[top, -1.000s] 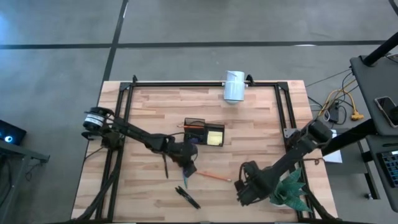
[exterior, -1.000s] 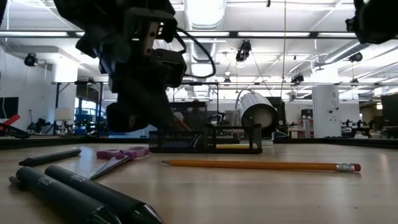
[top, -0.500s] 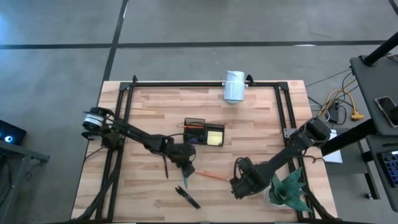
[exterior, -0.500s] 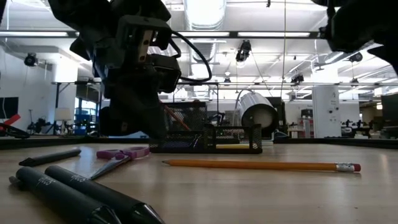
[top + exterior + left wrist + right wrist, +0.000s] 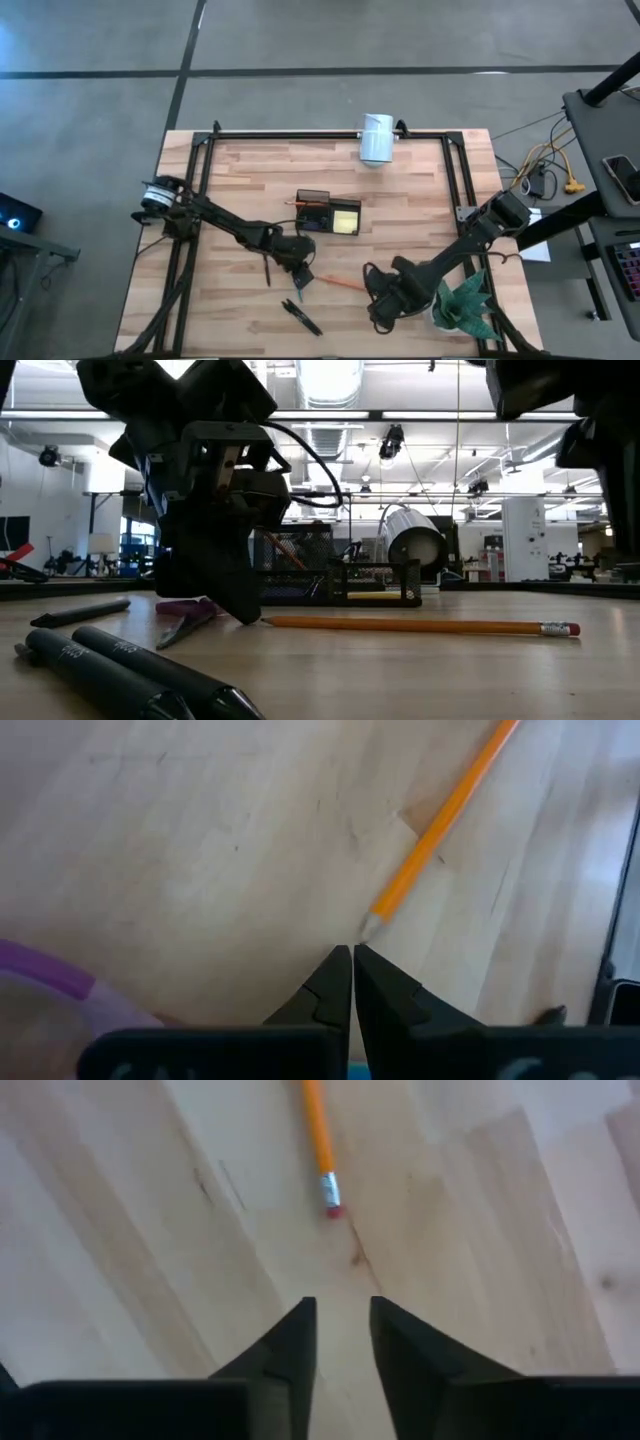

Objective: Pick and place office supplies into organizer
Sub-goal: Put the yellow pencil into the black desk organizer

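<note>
The orange pencil (image 5: 341, 283) lies on the wood, with its sharpened point (image 5: 370, 925) toward my left gripper and its eraser end (image 5: 330, 1205) toward my right. My left gripper (image 5: 352, 952) is shut, low over the table, with its tips just short of the pencil's point. The purple-handled scissors (image 5: 50, 982) lie right beside it. My right gripper (image 5: 339, 1308) is narrowly open and points at the eraser end from a short way off. Two black pens (image 5: 302, 317) lie near the near edge. The black organizer (image 5: 325, 212) holds the yellow sticky-note pad (image 5: 346, 219).
A white cylinder (image 5: 377, 138) lies at the far edge on the black frame rail. A green spiky plant (image 5: 462, 305) stands in the near right corner, beside my right arm. Bare wood lies between the organizer and the pencil.
My left gripper has come down toward the table and the pencil's point, staying shut, and now stands in front of the scissors' handles in the low view. My right gripper has moved toward the table's left, closer to the pencil's eraser end. The scissors have shifted slightly; the other loose items have not moved.
</note>
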### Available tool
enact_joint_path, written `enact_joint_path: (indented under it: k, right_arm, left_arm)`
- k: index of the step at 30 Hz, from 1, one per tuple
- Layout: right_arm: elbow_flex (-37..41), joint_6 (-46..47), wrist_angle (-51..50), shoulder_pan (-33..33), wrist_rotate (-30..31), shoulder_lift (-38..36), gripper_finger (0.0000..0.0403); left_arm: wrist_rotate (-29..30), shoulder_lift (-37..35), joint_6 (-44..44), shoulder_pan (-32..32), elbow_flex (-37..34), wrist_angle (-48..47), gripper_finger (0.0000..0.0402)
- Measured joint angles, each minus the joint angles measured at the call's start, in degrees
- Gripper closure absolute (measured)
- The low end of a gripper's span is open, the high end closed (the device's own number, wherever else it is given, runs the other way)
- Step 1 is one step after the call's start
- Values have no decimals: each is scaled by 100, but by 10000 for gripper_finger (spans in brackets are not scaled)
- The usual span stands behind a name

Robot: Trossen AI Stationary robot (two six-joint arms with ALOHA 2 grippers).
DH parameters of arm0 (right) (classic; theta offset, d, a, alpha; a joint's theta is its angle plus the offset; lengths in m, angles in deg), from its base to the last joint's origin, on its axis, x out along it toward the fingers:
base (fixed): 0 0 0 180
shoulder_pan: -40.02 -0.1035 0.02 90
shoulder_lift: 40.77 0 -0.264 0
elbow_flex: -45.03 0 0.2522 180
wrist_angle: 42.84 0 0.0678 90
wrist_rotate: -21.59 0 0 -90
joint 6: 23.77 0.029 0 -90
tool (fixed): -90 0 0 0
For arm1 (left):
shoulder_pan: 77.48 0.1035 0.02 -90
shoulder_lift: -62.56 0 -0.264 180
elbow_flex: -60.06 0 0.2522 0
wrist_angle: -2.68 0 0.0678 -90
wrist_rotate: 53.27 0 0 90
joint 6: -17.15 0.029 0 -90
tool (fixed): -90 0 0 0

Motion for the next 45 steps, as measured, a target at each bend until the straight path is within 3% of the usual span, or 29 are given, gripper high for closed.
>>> enact_joint_path:
  k: [7,13,45]
  right_arm:
    - [-2,-1005,235,15,30,130,236]
    - [0,-1166,634,80,31,426,206]
    - [131,-1176,788,300,339,654,243]
  left_arm:
    - [58,-2,42,0,3,-1,401]
    - [121,-22,44,0,28,186,401]
    - [169,-31,345,-157,23,290,401]
